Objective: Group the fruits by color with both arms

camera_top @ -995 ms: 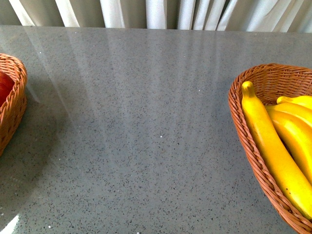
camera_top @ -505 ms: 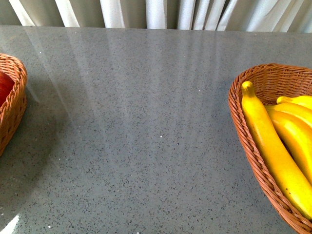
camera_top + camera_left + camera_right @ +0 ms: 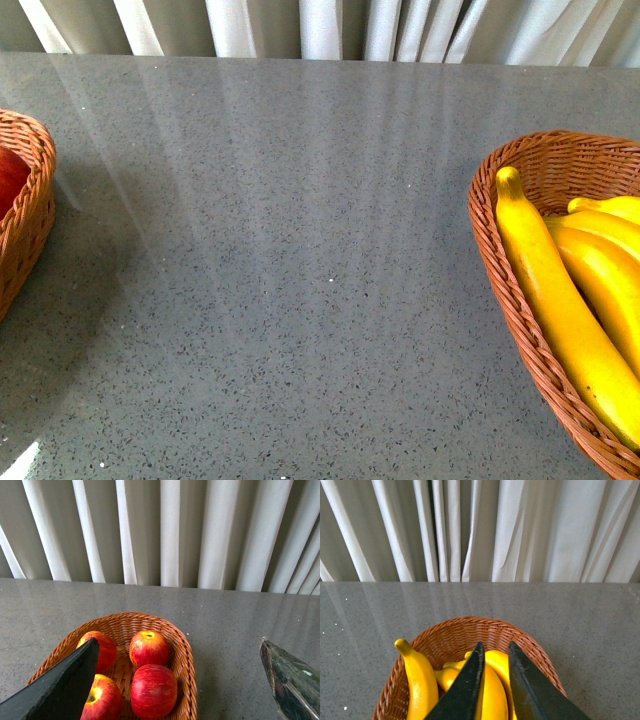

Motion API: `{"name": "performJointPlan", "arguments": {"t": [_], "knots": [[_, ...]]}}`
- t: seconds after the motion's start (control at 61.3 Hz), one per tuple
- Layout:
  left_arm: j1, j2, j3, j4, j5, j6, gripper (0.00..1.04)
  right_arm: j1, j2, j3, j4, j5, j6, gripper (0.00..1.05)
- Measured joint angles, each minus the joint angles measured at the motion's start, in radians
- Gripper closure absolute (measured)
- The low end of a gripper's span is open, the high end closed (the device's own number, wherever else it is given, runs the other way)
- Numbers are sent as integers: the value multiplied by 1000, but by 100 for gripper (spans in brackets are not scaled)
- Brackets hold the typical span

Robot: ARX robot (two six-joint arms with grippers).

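Several red apples (image 3: pixel 149 647) lie in a wicker basket (image 3: pixel 186 665) in the left wrist view. My left gripper (image 3: pixel 178 641) hangs open above that basket's edge, with nothing between its fingers (image 3: pixel 65 685). The right wrist view has yellow bananas (image 3: pixel 420 680) lying in a second wicker basket (image 3: pixel 470 627). Above them my right gripper (image 3: pixel 496 645) is partly open, its jaws holding nothing. From the front, a bit of red apple (image 3: pixel 8 180) shows in the left basket (image 3: pixel 35 200) and four bananas (image 3: pixel 560 310) in the right basket (image 3: pixel 500 290). Neither arm appears in the front view.
Both baskets stand on a grey speckled tabletop (image 3: pixel 300 280), one at each side. A white pleated curtain (image 3: pixel 320 25) hangs behind the table's far edge.
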Motion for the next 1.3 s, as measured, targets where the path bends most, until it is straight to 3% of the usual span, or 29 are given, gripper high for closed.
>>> {"name": "performJointPlan", "arguments": {"t": [0.408, 1.304], "knots": [[0, 0, 0, 0, 0, 0, 9, 0, 0, 0, 0, 0, 1, 8], [0, 0, 0, 0, 0, 0, 9, 0, 0, 0, 0, 0, 1, 9]]}}
